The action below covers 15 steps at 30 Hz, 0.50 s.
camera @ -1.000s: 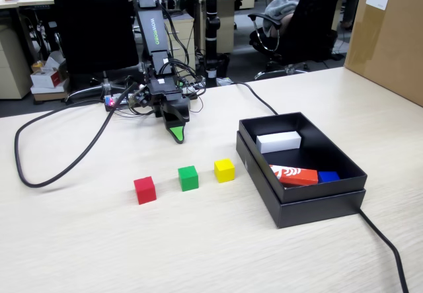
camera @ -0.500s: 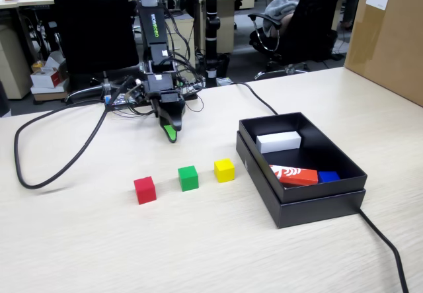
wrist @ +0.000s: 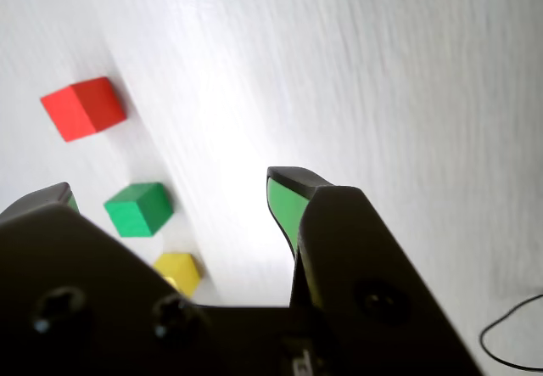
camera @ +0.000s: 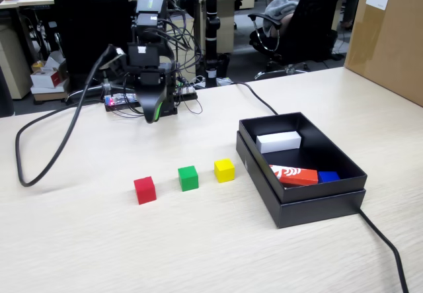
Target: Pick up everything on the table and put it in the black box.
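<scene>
Fixed view, end effector (camera: pixel 153 116): raised above the counter (camera: pixel 198 240), behind the cubes and well apart from them, holding nothing.
Fixed view, cubes: red (camera: pixel 145 190), green (camera: pixel 188 178) and yellow (camera: pixel 225 170) sit in a row on the counter, spaced apart, probably so each can be gripped alone.
Fixed view, box (camera: pixel 317 204): right of the yellow cube, near it; already holds a white block (camera: pixel 278 141), an orange block (camera: pixel 295 174) and a blue piece (camera: pixel 328 176).
Wrist view, end effector (wrist: pixel 174 191): jaws spread, empty, angled down at the counter (wrist: pixel 382 79).
Wrist view, cubes: red (wrist: pixel 83 108), green (wrist: pixel 139 208), yellow (wrist: pixel 178 272) lie along the left, none between the jaws.

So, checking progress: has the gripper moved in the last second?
Yes. The gripper rose and swung left, away from the black box.
</scene>
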Motion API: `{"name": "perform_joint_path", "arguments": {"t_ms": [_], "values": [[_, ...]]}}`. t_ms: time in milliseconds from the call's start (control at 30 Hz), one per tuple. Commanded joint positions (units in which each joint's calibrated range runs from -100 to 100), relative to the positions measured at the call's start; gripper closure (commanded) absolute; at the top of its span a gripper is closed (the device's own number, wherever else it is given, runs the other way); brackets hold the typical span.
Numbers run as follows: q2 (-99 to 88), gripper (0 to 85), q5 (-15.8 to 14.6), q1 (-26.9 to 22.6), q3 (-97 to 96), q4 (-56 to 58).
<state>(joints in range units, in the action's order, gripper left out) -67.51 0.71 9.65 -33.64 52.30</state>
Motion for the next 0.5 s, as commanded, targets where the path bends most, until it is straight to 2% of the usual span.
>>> {"name": "perform_joint_path", "arguments": {"t_ms": [0,133,367,467], "values": [[8.7,40.8,0.5,0.9,9.8,0.4],[21.2,40.8,1.4,1.9,19.9,0.4],[42.6,40.6,5.3,2.1,33.4,0.4],[50.1,40.4,5.8,2.0,38.9,0.4]]}}
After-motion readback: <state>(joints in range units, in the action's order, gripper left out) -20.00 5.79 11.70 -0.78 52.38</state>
